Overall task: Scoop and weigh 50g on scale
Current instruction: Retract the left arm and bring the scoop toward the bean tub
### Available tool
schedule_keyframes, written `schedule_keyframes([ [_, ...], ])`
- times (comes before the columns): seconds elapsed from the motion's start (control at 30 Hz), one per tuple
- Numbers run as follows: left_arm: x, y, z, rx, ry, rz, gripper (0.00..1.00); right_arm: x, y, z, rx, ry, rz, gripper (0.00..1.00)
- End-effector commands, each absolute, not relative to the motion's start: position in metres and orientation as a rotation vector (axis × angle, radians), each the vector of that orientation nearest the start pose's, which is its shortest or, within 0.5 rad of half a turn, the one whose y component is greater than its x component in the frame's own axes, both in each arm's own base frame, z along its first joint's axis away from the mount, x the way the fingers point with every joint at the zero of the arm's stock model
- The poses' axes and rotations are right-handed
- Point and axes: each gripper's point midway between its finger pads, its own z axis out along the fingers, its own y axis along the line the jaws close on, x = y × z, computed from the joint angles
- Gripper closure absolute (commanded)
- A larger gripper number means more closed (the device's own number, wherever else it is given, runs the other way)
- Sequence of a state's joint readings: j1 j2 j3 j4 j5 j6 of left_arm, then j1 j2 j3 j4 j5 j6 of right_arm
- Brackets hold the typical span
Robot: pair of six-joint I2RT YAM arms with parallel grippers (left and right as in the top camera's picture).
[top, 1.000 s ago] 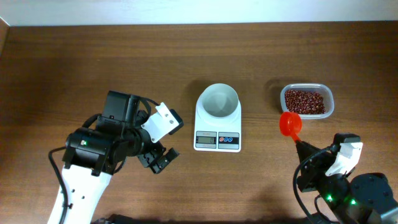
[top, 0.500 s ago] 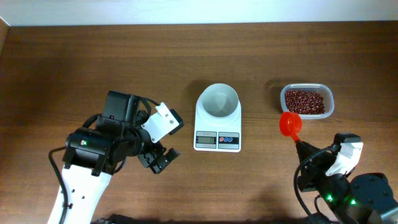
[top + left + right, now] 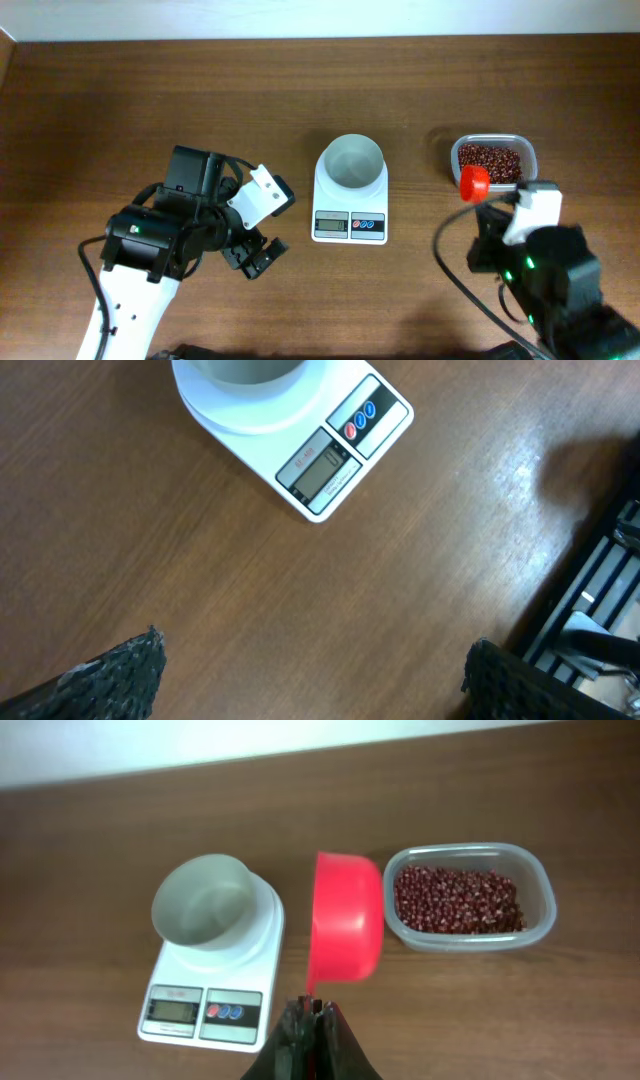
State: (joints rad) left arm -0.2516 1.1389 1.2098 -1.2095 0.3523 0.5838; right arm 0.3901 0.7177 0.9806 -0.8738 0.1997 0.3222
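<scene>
The white scale (image 3: 350,215) stands mid-table with its round white bowl (image 3: 351,163) empty; it also shows in the left wrist view (image 3: 330,450) and the right wrist view (image 3: 210,1005). My right gripper (image 3: 489,206) (image 3: 315,1010) is shut on the handle of a red scoop (image 3: 473,181) (image 3: 345,930). The scoop is turned on its side between the scale and the clear tub of red-brown beans (image 3: 492,162) (image 3: 470,900), at the tub's near left corner. My left gripper (image 3: 255,255) (image 3: 316,642) hangs open and empty over bare wood, left of the scale.
The table's far edge (image 3: 320,40) meets a white wall. Dark frame parts of the other arm's base (image 3: 600,590) show at the right of the left wrist view.
The right arm has moved toward the far side, carrying the red scoop up to the bean tub's near left corner and tipping it. The left arm has not moved.
</scene>
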Motion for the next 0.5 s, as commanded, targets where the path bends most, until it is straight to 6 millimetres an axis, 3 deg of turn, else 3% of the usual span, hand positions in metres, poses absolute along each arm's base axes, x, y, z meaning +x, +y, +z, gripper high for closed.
schedule_keyframes([
  [0.0,0.227,-0.121,0.224,1.173,2.336,-0.377,0.01,0.26,0.051,0.299,0.027,2.173,0.037,0.96],
  [0.13,0.227,-0.121,0.224,1.173,2.336,-0.377,0.01,0.283,0.037,0.307,0.064,2.263,-0.165,0.96],
  [0.23,0.227,-0.121,0.224,1.173,2.336,-0.377,0.01,0.302,0.034,0.296,0.075,2.308,-0.278,0.96],
  [0.37,0.227,-0.121,0.224,1.173,2.336,-0.377,0.01,0.325,0.005,0.257,0.17,2.429,-0.414,0.96],
  [0.47,0.227,-0.121,0.224,1.173,2.336,-0.377,0.01,0.34,-0.01,0.226,0.184,2.545,-0.348,0.96],
])
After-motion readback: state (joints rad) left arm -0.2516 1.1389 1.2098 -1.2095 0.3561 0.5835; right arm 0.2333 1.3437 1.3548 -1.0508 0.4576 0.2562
